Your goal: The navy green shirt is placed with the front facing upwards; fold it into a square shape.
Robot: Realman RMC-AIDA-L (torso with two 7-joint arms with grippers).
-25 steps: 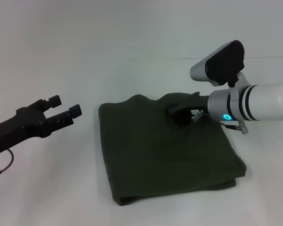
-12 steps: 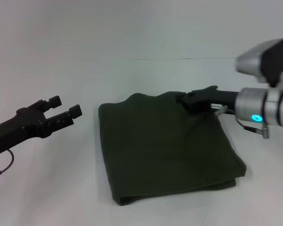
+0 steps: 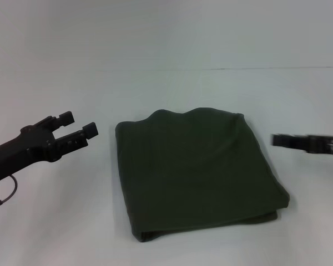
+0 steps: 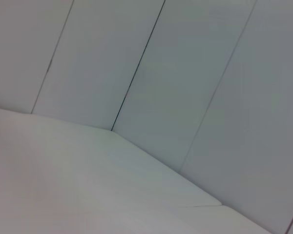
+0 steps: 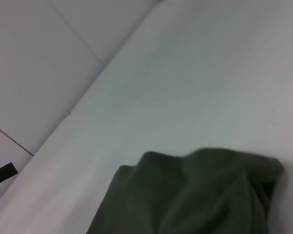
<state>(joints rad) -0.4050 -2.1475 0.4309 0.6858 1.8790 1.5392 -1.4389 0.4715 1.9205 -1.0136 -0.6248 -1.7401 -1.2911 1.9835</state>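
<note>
The navy green shirt [image 3: 197, 172] lies folded into a rough square in the middle of the white table, plain green side up, with no lettering or label showing. Its far edge [image 5: 200, 195] bulges in soft humps in the right wrist view. My left gripper [image 3: 77, 124] hovers open to the left of the shirt, a short gap away, holding nothing. My right gripper [image 3: 283, 141] sits low at the right, clear of the shirt's right edge and motion-blurred. The left wrist view shows neither shirt nor gripper.
The white table [image 3: 172, 88] stretches around the shirt on all sides. A pale panelled wall [image 4: 185, 73] stands behind the table. No other objects are in view.
My right arm has pulled away to the right, off the shirt's far right corner, and mostly left the head view. The shirt lies flatter there. My left arm has not moved.
</note>
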